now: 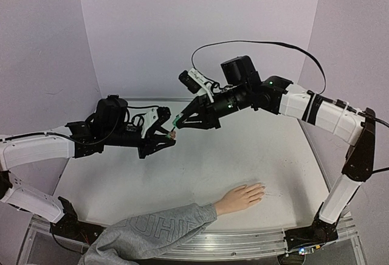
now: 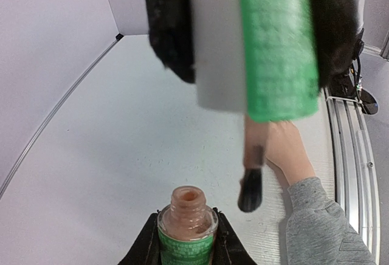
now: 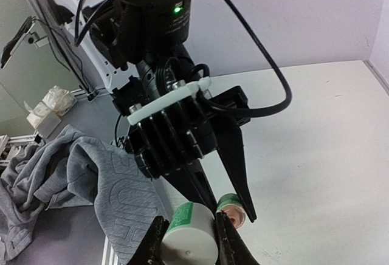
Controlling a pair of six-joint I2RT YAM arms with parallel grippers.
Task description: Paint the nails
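Note:
My left gripper [image 2: 187, 240] is shut on a small open bottle [image 2: 187, 225] of pinkish polish with a green label, held up above the table. My right gripper [image 3: 189, 234] is shut on the white, green-labelled cap [image 3: 191, 237]. The cap's dark brush [image 2: 250, 191] hangs just right of the bottle's neck, outside it. The two grippers meet in mid-air [image 1: 174, 129]. The mannequin hand [image 1: 241, 197] lies flat near the table's front, fingers pointing right. Its nails [image 1: 260, 187] are too small to make out. In the left wrist view the cap hides the fingertips.
The grey sweatshirt sleeve [image 1: 152, 231] runs from the hand down over the table's front edge at the left. A metal rail [image 1: 243, 244] lines that edge. Pale walls close the table at the back and sides.

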